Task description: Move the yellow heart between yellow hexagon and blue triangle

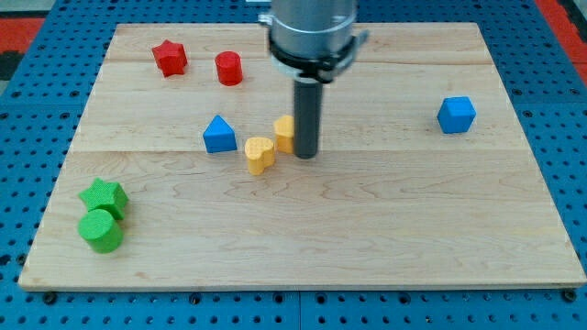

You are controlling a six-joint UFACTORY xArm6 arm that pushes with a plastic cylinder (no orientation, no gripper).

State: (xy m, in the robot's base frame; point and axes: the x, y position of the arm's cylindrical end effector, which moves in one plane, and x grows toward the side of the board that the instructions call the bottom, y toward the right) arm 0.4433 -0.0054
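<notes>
Pale wooden board (385, 238) on a blue pegboard bench: your arm comes down from the view's top as a grey cylinder ending in a straight dark rod, standing upright near the board's middle. My tip (305, 156) rests on the wood with no jaws to open or close and nothing held; it sits just to the view's right of the yellow hexagon (284, 133), touching it or nearly so, and partly hides it.

You can see the yellow heart (260, 154) just below and left of that hexagon, with the blue triangle (219, 135) near on its left. By this frame the heart lies roughly between the two, though slightly low of the line joining them, so the task looks nearly done; a small nudge toward the view's top may be all that remains.

Farther out: a red star (170, 58), a red cylinder (228, 69), a blue cube (456, 115), and a green star (103, 196) touching a green cylinder (101, 230).
</notes>
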